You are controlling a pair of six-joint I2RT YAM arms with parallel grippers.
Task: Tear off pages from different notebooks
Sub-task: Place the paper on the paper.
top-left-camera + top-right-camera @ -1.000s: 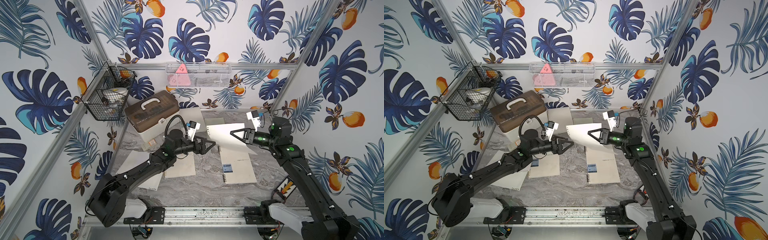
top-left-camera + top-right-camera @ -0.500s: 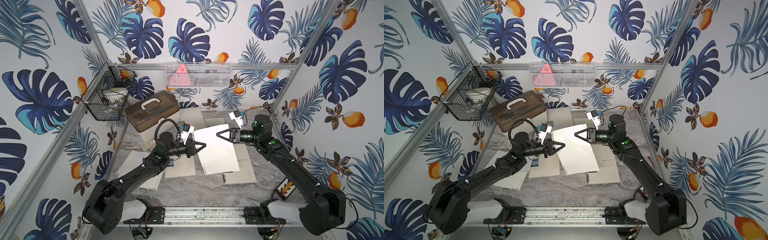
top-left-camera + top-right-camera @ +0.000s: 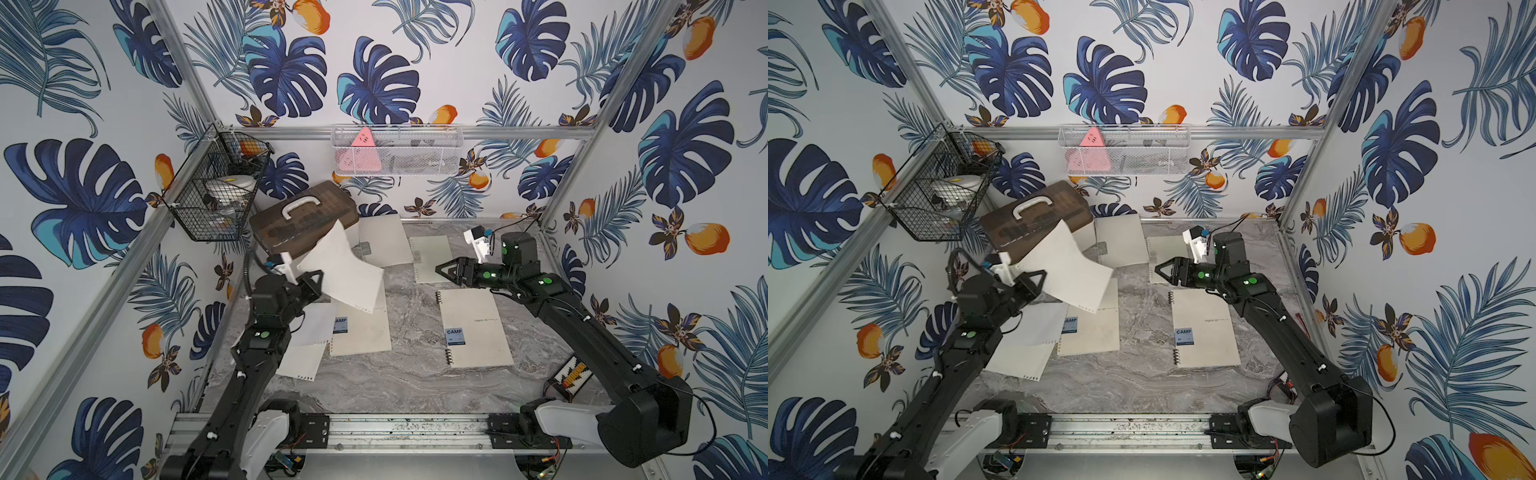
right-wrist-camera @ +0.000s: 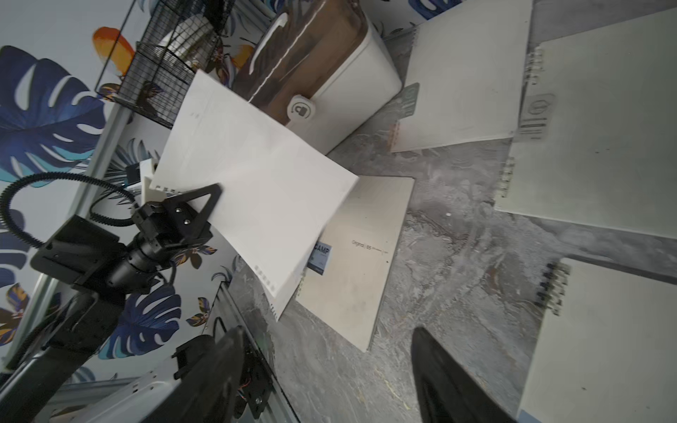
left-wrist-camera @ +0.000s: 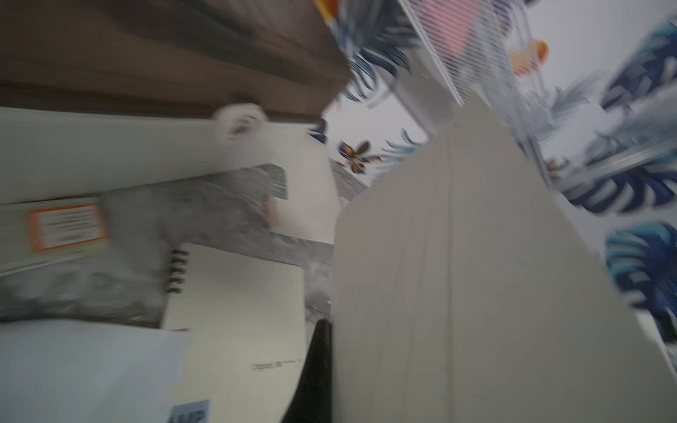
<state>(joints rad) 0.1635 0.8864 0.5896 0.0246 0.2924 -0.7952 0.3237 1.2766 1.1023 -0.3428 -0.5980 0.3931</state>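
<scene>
The left gripper has its jaws closed on one thin cream-white torn page, pinching it near the punched edge. The sheet hangs in the air in front of the brown-lidded white box and above the left large cream spiral notebook with a blue label. The right gripper has its jaws spread wide and holds nothing. It hovers between a small cream notebook and the right large labelled notebook.

Two loose sheets lie on the grey marble table beside the left arm.

Handling, as judged: the page is very light and limp – it bows under its own weight and likely creases or rips at the holes. Take hold by a flat pinch close to an edge. For a bound page, pinch a free corner away from the coil – the cover is stiffer and needs pinning down.
</scene>
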